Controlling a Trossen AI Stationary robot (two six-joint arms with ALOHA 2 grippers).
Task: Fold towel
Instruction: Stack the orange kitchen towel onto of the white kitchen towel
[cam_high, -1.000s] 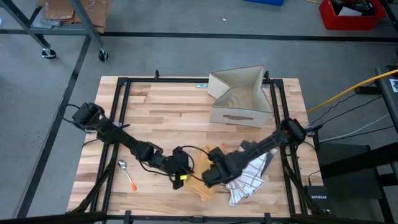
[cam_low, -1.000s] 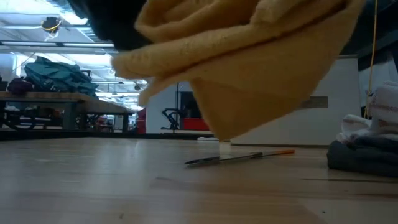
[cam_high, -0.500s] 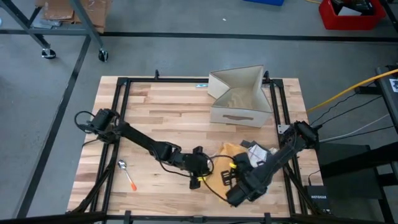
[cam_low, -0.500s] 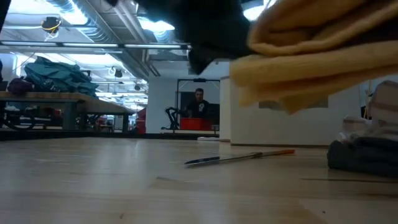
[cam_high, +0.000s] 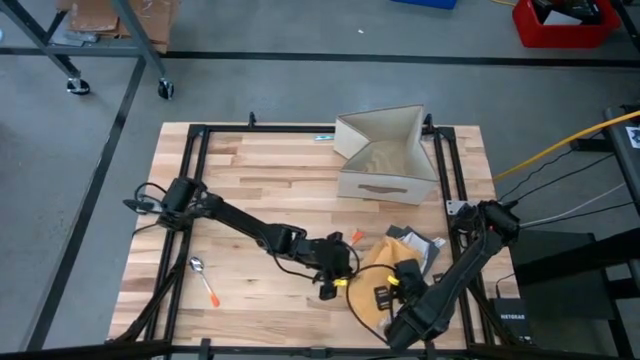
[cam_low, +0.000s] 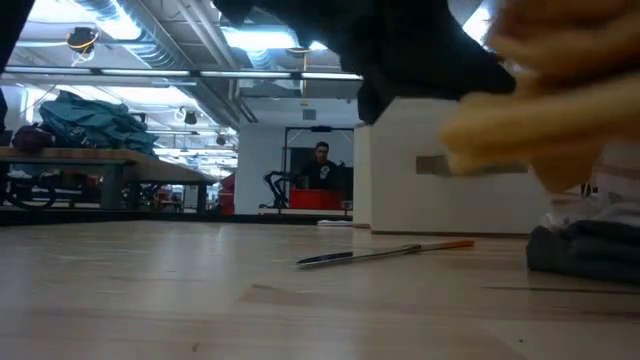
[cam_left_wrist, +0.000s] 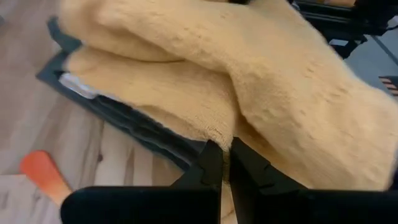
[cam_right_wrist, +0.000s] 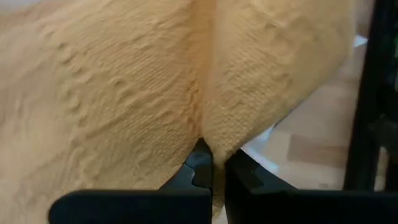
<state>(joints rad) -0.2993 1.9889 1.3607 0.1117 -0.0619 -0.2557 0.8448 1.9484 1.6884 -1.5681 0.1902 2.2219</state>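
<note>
Left hand (cam_left_wrist: 224, 163): clamped on yellow towel (cam_high: 385, 262) edge.
Right hand (cam_right_wrist: 214, 167): clamped likewise.
Tip: keep edges level, taut.

The towel (cam_high: 377, 275) is a thick yellow terry cloth, bunched in soft folds and lifted off the table at its near right part. One edge is pinched in the left gripper (cam_left_wrist: 222, 163), another in the right gripper (cam_right_wrist: 213, 163), so it hangs between them.
</note>
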